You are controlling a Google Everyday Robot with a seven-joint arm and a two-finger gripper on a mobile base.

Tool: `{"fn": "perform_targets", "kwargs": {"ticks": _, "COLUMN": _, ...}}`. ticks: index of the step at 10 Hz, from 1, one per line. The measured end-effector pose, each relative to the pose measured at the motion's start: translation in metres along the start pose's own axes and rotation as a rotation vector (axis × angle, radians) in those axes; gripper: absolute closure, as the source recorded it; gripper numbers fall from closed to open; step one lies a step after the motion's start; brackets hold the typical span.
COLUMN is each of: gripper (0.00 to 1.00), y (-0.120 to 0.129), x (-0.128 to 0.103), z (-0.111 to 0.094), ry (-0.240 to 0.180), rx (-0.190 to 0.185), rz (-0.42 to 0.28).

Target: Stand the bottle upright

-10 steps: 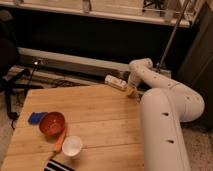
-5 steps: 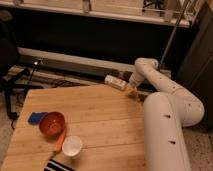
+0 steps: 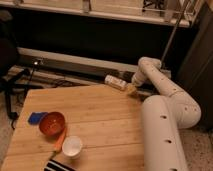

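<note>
Bottle lying sideways at the far table edge, not yet stood up.

Nearest are the white cup [image 3: 72,146] and red bowl [image 3: 52,123], well to the claw's near left. The gripper [image 3: 131,89] is closing on the bottle [image 3: 116,82], whitish, lying nearly level beyond the table [image 3: 100,120]; next, rotate it upright and lower.

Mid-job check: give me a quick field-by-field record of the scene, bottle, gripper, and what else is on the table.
bottle: tilted, near horizontal, at the table's far edge, not upright
gripper: at the bottle's right end, far right side of the table
table: light wooden top
red bowl: near left, away from the bottle
white cup: in front of the bowl, upright
blue object: left of the bowl
orange object: between bowl and cup
task state: bottle not yet standing
</note>
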Motion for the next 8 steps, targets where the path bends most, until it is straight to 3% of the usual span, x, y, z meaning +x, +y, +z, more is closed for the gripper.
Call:
{"fn": "perform_targets", "kwargs": {"ticks": 4, "gripper": 0.83, "y": -0.0037, "x": -0.0012, "z": 0.0, "ry": -0.018, "rx": -0.014, "rz": -0.012}}
{"fn": "perform_targets", "kwargs": {"ticks": 5, "gripper": 0.87, "y": -0.0044, "x": -0.0013, "z": 0.0, "ry": -0.02, "rx": -0.018, "rz": -0.016}}
{"fn": "perform_targets", "kwargs": {"ticks": 8, "gripper": 0.87, "y": -0.0049, "x": -0.0011, "z": -0.0001, "ry": -0.014, "rx": -0.027, "rz": -0.03}}
